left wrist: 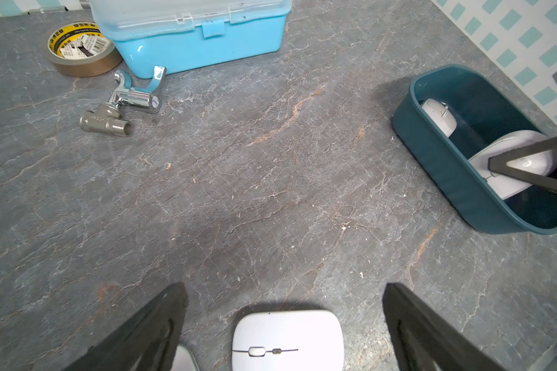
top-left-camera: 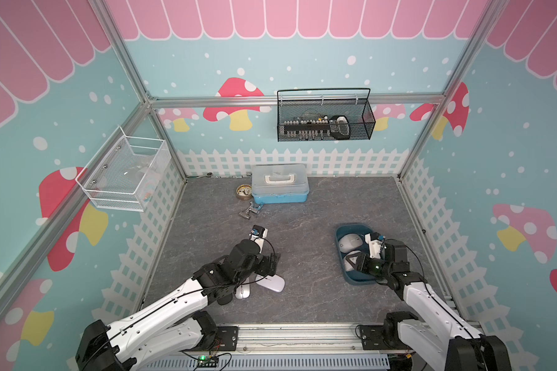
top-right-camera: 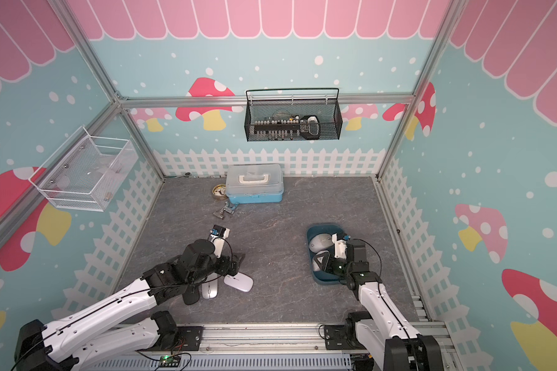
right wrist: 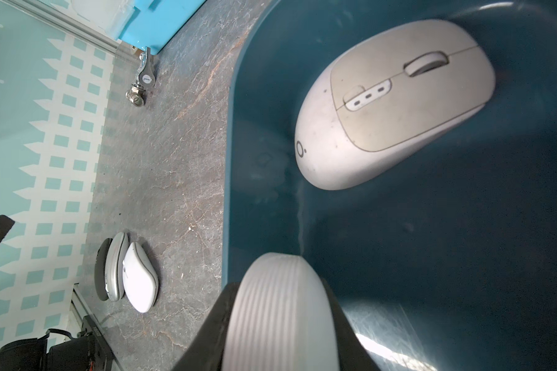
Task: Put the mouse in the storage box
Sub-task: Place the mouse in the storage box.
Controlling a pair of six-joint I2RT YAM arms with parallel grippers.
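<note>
The storage box (top-left-camera: 351, 227) (top-right-camera: 323, 226) is a dark teal tray at the right of the table. Inside it lies a grey-white mouse (top-left-camera: 350, 241) (right wrist: 393, 99). My right gripper (top-left-camera: 351, 261) (right wrist: 278, 284) reaches into the box, shut on a white mouse (right wrist: 280, 321) that it holds low over the box's floor. My left gripper (left wrist: 283, 289) (top-left-camera: 266, 271) hangs open well above a flat white mouse (left wrist: 287, 340) (top-left-camera: 270, 283) on the table, one finger on either side and neither touching it.
A silver mouse (top-left-camera: 242, 291) and a black mouse (top-left-camera: 225, 297) lie beside the white one, under the left arm. At the back stand a light-blue case (top-left-camera: 278, 189), a tape roll (top-left-camera: 243, 192) and a metal tap (top-left-camera: 251, 212). A black mesh basket (top-left-camera: 325, 120) hangs on the rear wall.
</note>
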